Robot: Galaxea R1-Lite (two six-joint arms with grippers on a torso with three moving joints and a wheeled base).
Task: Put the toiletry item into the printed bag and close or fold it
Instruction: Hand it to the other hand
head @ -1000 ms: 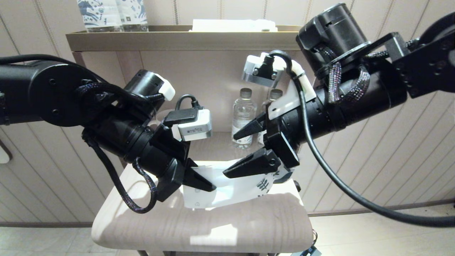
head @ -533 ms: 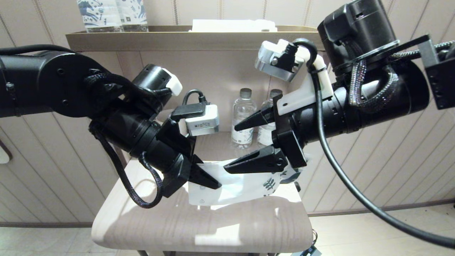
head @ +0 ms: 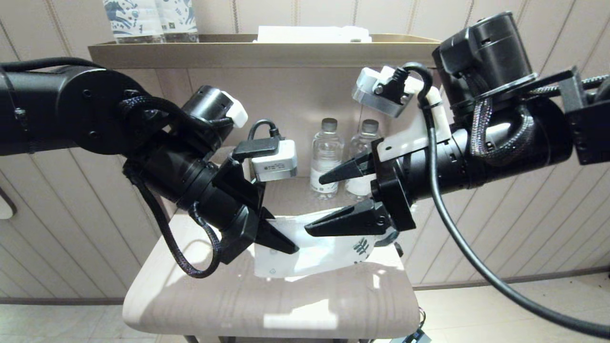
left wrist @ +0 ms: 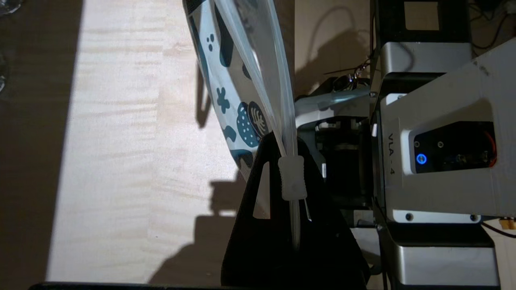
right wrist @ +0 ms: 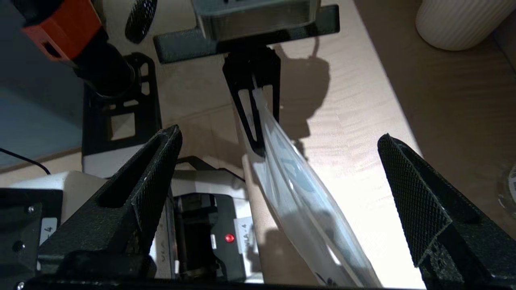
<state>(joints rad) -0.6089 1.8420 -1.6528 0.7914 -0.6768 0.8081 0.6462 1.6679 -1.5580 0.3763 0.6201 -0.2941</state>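
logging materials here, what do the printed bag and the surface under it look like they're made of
Printed bag: thin, glossy plastic film, probably; in the left wrist view it looks translucent and flexes, with a zip-style slider.
Surface: pale wood or wood-look laminate, matte, with visible grain.

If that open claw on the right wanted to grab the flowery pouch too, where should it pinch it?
Probably the free printed end of the printed bag, coming in from the robot's right side. The left gripper is shut on the opposite end, holding the pouch edge-up above the table, so the right gripper, jaws wide open, could close on its flat faces there.
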